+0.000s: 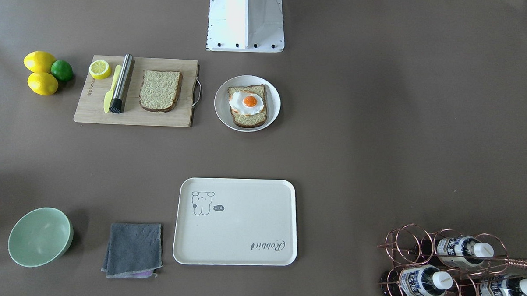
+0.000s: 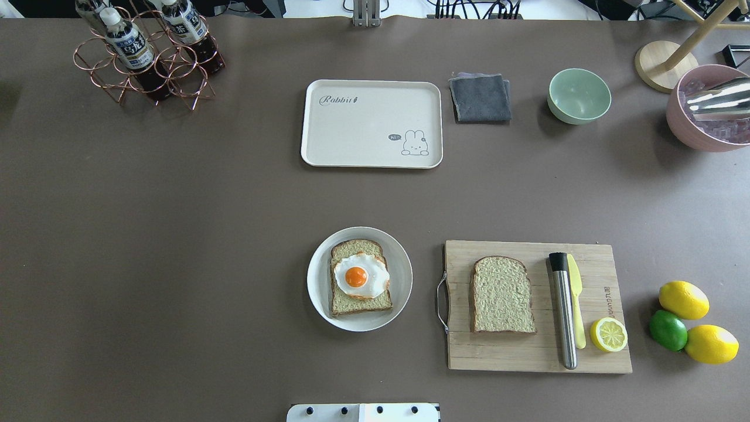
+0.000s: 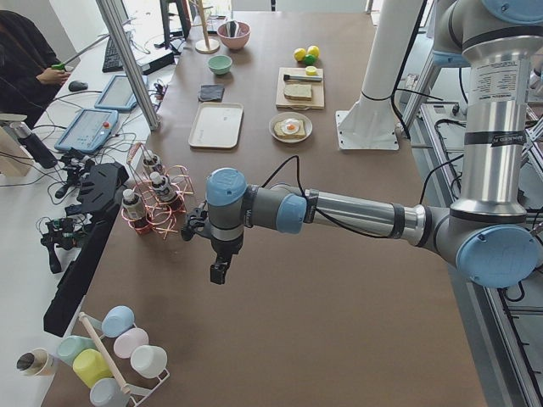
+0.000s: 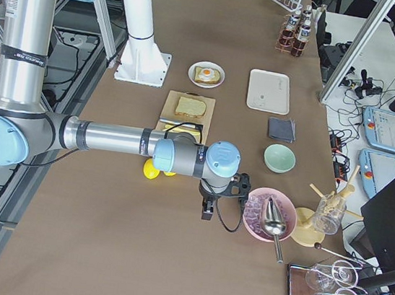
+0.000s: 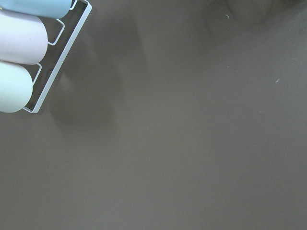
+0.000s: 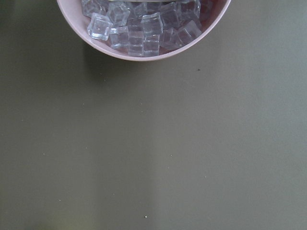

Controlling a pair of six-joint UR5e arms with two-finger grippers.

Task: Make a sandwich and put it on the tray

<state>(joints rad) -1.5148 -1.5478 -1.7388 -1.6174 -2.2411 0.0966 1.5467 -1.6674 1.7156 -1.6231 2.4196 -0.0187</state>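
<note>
Overhead exterior view: both bread pieces lie on the table (image 2: 176, 234), on the side close to the robot. No arm shows here.
Egg slice (image 2: 358, 306): flat on the round white plate (image 2: 404, 275), with the egg (image 2: 360, 275) on top.
Loose slice (image 2: 503, 294): flat on the wooden board (image 2: 527, 351), to the right of the plate.
Which way it points: the loose slice's round top points away from the robot, toward the far side. Its long side runs the same way, near to far. The egg slice points that way too.
Tray (image 2: 369, 123): bare, on the far side of the table, across from the plate. Its long side runs left to right.
Right claw (image 4: 206, 210): hangs by the pink bowl (image 2: 685, 132) of ice. It shows only from the side, so I cannot tell if it is spread or pressed together.
Left claw (image 3: 219, 273): hangs near the copper bottle rack (image 3: 157, 203). I cannot tell its state either.
Nearer arm: the right one, I think, since the board is on the robot's right. From that claw the loose slice lies back toward the robot and the middle.
Next move, my guess: carry the loose slice onto the egg, round tops matching.
</note>
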